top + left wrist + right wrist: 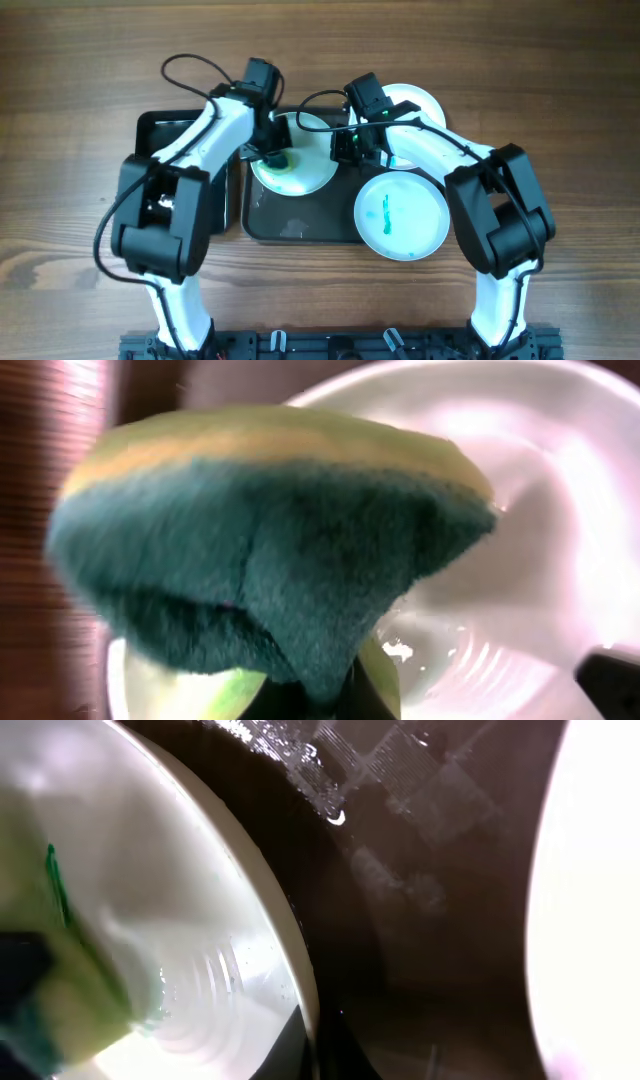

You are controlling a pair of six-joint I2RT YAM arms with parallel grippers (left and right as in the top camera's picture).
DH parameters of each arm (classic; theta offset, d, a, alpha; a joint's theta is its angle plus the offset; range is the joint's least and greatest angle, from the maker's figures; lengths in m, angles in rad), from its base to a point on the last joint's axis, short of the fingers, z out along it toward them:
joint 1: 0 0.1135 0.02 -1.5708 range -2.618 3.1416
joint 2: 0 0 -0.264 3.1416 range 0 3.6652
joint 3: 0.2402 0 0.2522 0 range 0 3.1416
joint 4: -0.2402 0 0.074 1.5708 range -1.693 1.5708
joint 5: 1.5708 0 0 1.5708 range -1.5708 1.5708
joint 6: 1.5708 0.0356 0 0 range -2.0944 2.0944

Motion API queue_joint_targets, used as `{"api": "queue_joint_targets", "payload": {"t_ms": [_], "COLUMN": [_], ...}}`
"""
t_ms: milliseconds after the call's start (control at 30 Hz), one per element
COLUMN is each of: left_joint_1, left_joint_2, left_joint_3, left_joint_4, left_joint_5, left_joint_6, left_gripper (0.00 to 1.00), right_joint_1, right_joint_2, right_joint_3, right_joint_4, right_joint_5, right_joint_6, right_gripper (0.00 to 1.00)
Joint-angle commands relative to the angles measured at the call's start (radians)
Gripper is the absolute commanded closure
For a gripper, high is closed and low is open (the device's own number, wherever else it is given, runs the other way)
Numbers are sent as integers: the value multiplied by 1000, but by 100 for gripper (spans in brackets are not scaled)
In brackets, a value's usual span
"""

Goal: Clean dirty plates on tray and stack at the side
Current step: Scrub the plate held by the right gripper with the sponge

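Observation:
A white plate lies on the large dark grey tray. My left gripper is shut on a green and yellow sponge and presses it on the plate's left part. My right gripper is shut on the same plate's right rim, with a finger on each side of it. A second plate with teal smears lies at the tray's right end and overhangs its edge. A third plate, with no smears showing, sits on the table behind my right arm.
A smaller glossy black tray lies left of the large tray, partly under my left arm. The large tray's floor is wet. The smeared plate's edge shows at the right of the right wrist view.

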Motion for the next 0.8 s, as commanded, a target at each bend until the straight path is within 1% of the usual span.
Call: {"api": "queue_joint_targets", "payload": {"t_ms": [0, 33, 100, 133, 167, 200, 233, 300, 367, 400, 467, 500, 567, 700, 767], "left_joint_1": [-50, -60, -63, -63, -61, -60, -57, -48, -34, -25, -11, -3, 7, 1, -8], "left_joint_2": [73, 92, 103, 101, 96, 92, 90, 89, 89, 89, 89, 89, 89, 89, 89], "left_joint_3": [-3, -3, -3, 0, 11, 21, 32, 50, 52, 52, 52, 52, 63, 98, 100], "left_joint_4": [-18, -23, -20, -16, -19, -27, -35, -48, -44, -43, -45, -45, -45, -46, -91], "left_joint_5": [27, 53, 189, 287, 402, 481, 512, 474, 374, 256, 63, -74, -221, -232, -190], "left_joint_6": [-16, -15, 71, 149, 255, 332, 375, 372, 306, 215, 79, -21, -133, -240, -326], "left_gripper": [96, 96, 96, 96, 96, 96, 96, 96, 96, 96, 96, 96, 96, 96, 96], "right_joint_1": [0, 0, 0, 0, 0, 0, 0, 0, 0, 0, 0, 0, 0, 0, 0], "right_joint_2": [7, 7, 7, 7, 7, 7, 7, 7, 7, 7, 7, 7, 7, 7, 7], "right_joint_3": [-7, -7, -7, -7, -7, -7, -7, -7, -7, -7, -7, -7, -7, -7, -7], "right_joint_4": [-18, -18, -18, -18, -18, -18, -18, -18, -18, -18, -18, -18, -16, -16, -17], "right_joint_5": [58, 58, 58, 58, 58, 58, 58, 58, 58, 58, 58, 58, 58, 58, 58], "right_joint_6": [-8, -9, -9, -9, -9, -9, -9, -9, -9, -9, -9, -9, -9, -9, -10], "right_gripper": [96, 96, 96, 96, 96, 96, 96, 96, 96, 96, 96, 96, 96, 96, 96]}}
